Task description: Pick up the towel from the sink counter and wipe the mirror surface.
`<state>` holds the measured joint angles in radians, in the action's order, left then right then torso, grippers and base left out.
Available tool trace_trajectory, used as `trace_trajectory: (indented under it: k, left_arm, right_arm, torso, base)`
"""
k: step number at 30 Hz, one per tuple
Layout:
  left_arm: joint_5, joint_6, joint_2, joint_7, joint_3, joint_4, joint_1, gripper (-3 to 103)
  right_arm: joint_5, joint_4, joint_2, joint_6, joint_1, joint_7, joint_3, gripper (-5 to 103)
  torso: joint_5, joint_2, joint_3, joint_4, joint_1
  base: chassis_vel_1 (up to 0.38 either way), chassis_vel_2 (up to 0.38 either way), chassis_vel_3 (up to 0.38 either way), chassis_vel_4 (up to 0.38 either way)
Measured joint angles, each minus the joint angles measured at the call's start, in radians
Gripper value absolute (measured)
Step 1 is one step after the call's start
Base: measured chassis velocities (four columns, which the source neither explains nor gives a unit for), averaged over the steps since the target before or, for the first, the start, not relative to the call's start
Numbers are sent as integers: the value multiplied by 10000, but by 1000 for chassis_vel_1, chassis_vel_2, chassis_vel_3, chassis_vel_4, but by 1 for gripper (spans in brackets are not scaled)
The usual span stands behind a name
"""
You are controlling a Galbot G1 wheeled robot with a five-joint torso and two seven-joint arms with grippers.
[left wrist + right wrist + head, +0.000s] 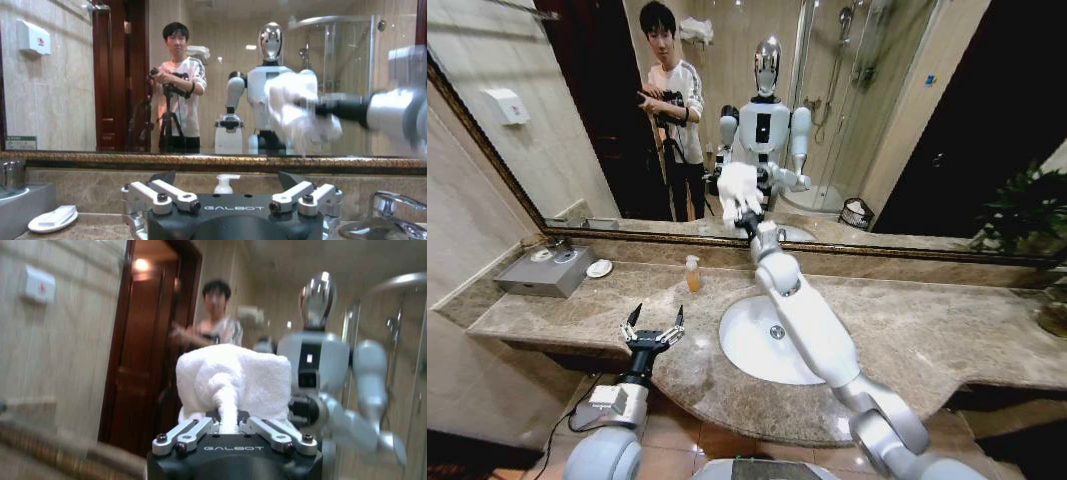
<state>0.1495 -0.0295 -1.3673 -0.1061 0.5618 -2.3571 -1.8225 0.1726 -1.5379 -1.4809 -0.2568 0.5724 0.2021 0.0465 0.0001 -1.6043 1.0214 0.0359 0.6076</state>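
My right arm reaches over the basin and up to the mirror surface (897, 110). Its gripper (745, 212) is shut on a bunched white towel (738, 190), which is held against the glass. In the right wrist view the towel (232, 381) bulges out of the shut right gripper (228, 426), right before the mirror (80, 340). The left wrist view shows the towel (293, 112) at the glass (80, 90). My left gripper (653, 328) hovers open over the front of the sink counter (927, 340), left of the basin, and holds nothing; its fingers (167, 192) stand spread.
A white oval basin (762, 345) sits mid-counter with a chrome faucet (387, 210) behind it. A soap bottle (692, 273), a white soap dish (599, 268) and a grey tray (547, 272) stand at the back left. A plant (1032, 215) stands far right.
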Motion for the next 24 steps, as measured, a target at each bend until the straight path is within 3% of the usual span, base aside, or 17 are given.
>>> trace_trajectory:
  k: [6,17,24]
  left_arm:
    - [0,0,0,0,0,0,0,100]
    - [0,0,-1,0,0,0,0,100]
    - [0,0,-1,0,0,0,0,100]
  right_arm:
    - [54,-38,33,-74,317,-125,-71,11]
    - [911,-1520,217,-777,-761,258,-151,11]
    - [583,-639,129,-428,-68,131,-117,11]
  torso:
    - [-1,0,0,0,0]
    - [-2,-1,-1,0,0]
    - [0,0,0,0,0]
  base:
    - [0,0,0,0]
    - [0,0,0,0]
    - [0,0,0,0]
